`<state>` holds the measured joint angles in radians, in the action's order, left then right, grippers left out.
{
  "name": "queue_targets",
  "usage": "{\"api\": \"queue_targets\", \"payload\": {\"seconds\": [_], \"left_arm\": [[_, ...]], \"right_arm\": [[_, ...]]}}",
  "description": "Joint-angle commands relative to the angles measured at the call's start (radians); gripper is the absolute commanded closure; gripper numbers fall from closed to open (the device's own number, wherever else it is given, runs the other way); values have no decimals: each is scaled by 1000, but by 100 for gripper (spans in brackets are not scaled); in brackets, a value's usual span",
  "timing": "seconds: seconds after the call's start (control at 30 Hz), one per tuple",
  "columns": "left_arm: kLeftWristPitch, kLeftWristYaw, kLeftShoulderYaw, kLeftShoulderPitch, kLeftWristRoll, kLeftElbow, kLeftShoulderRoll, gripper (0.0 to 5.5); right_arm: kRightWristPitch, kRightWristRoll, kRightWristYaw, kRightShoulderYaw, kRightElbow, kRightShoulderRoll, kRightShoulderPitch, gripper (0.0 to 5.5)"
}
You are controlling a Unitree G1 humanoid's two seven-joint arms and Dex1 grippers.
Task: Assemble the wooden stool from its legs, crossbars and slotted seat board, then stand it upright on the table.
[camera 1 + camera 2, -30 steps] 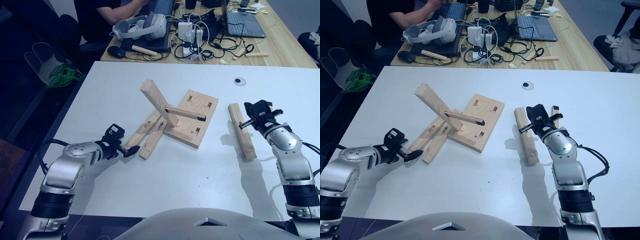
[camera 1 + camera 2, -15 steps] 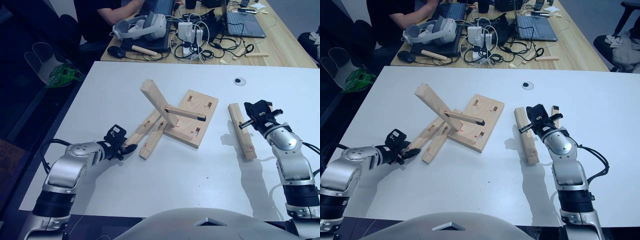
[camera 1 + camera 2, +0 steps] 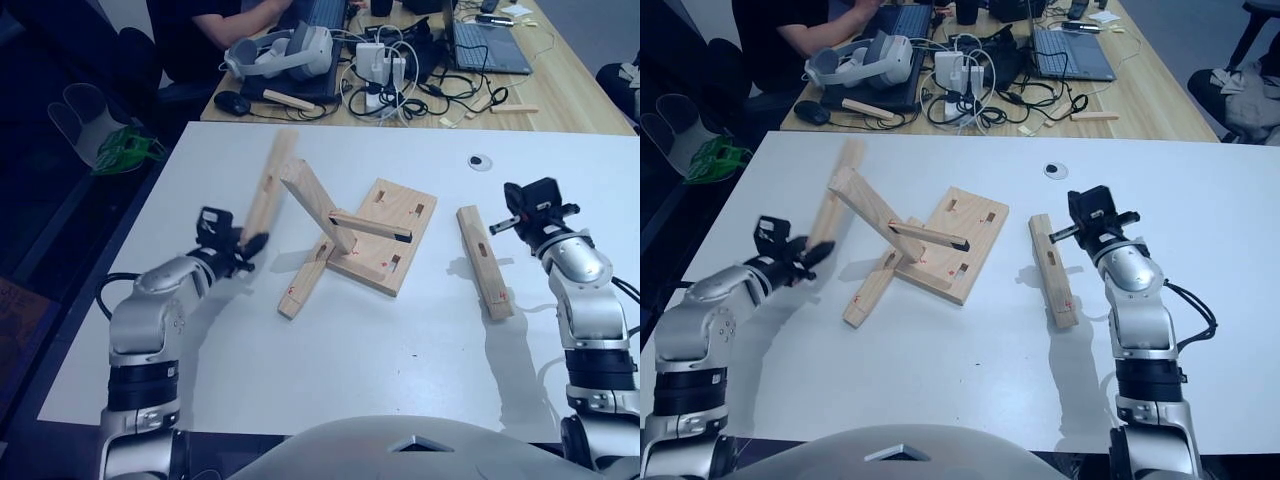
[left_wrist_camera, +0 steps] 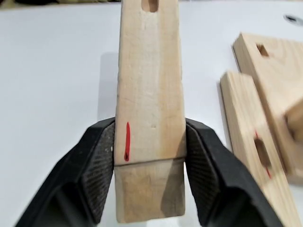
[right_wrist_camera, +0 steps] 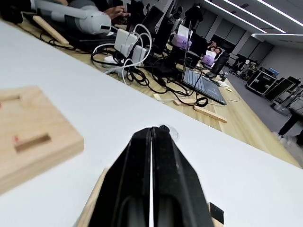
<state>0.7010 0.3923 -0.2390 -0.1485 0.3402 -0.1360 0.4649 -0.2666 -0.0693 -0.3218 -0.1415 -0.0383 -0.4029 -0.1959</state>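
Observation:
The slotted seat board (image 3: 392,232) lies flat mid-table, with one leg (image 3: 314,203) leaning up out of it and a crossbar (image 3: 371,226) sticking from that leg. A second leg (image 3: 303,281) lies on the table against the board's left edge. My left gripper (image 3: 243,244) is shut on the lower end of a third leg (image 4: 149,85), held tilted above the table left of the board. Another leg (image 3: 485,262) lies flat to the right. My right gripper (image 3: 524,212) is shut on nothing, just beyond that leg's far end, its fingers (image 5: 151,175) pressed together.
A round black grommet (image 3: 481,161) sits in the table's far right area. Behind the table a wooden desk (image 3: 560,90) holds laptops, cables, a headset (image 3: 280,50) and loose wooden pieces. The table's left edge drops off near my left arm.
My left gripper took hold of the leftmost leg and swung it up off the table, back and to the left. My right gripper moved slightly back and right, away from the lying leg.

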Motion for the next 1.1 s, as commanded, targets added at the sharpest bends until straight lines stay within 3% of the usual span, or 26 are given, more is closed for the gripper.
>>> {"api": "queue_targets", "payload": {"seconds": [0.03,0.1,0.27,0.4,0.63,0.73,0.93,1.03,1.1], "left_arm": [[-166,-70,-105,-201,-6,106,16,345],[-229,-52,-136,-320,4,175,60,346],[-271,191,-101,-561,138,173,130,346],[-70,410,-17,-555,374,-5,156,346],[95,549,92,-459,521,-143,178,346],[5,465,120,-471,423,-136,130,346],[-362,302,329,-391,-17,-154,72,346],[-459,221,351,-382,-131,-125,38,346],[-486,189,349,-389,-177,-95,25,346]], "right_arm": [[-83,-175,-3,-96,-16,54,-112,550],[-142,-276,-20,-126,-46,69,-168,519],[-370,-623,-104,-159,-175,63,-347,436],[-521,-894,-112,-163,-275,75,-432,372],[-587,-1118,-115,-129,-334,58,-511,255],[-572,-1116,-108,-108,-334,60,-524,202],[-486,-1053,16,-77,-315,150,-532,106],[-437,-1009,85,-76,-284,192,-541,51],[-408,-995,124,-87,-264,213,-549,44]]}}
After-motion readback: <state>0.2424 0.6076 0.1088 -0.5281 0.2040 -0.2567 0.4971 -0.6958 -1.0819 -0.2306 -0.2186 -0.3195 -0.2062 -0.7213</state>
